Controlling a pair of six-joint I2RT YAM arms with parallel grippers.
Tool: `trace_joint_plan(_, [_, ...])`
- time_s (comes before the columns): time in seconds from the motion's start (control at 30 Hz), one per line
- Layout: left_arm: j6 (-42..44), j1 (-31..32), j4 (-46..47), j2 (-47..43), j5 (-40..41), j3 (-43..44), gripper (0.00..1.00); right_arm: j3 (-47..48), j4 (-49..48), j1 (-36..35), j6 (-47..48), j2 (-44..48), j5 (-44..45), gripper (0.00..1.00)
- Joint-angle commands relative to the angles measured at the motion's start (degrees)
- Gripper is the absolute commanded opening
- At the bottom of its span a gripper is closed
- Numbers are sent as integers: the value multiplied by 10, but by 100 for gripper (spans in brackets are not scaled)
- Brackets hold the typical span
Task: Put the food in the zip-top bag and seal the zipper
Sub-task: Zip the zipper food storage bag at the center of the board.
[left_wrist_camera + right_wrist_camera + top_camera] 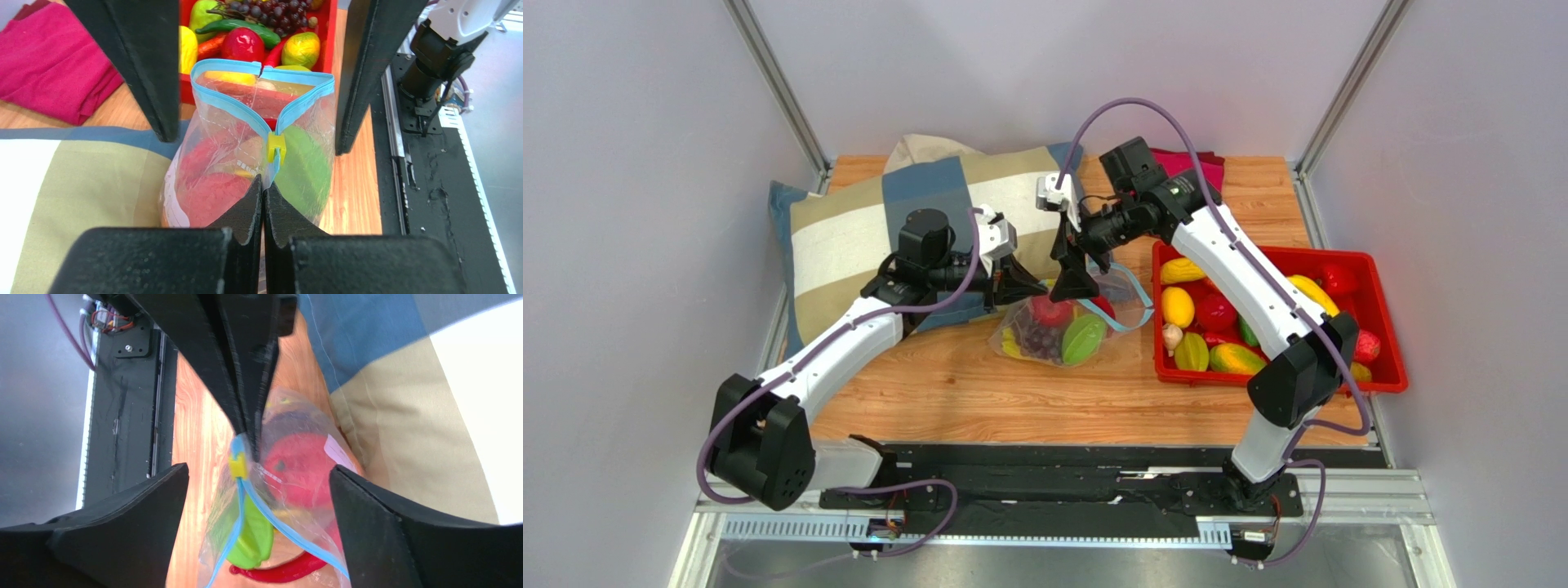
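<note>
The zip-top bag [1069, 328] lies on the wood between both arms, holding a red apple [1053, 312], a green star fruit and other food. My left gripper [1036, 294] is shut on the bag's mouth end, just behind the yellow slider [276, 147]. The teal zipper [227, 63] gapes open in a loop past the slider. My right gripper [1078, 286] is open and straddles the bag mouth from above [258, 520], touching nothing. In the right wrist view the zipper [293, 526] splits apart below the slider [238, 465].
A red tray [1385, 263] with several more toy fruits stands right of the bag. A checked pillow [854, 233] lies at the back left and a magenta cloth [1192, 165] at the back. The black base rail [1075, 478] runs along the near edge.
</note>
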State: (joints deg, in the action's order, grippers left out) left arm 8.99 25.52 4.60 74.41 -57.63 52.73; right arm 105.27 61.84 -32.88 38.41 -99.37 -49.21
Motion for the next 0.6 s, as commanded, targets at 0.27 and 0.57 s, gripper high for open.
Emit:
trace_joint_plan(0.27, [28,1,-17,-18,-47,26,0,-58,13,-3,90,20,73,73])
trace_joint_plan(0.57, [-40,-17,0,-20,-4,36,1,2,37,4,-66,7,83,0])
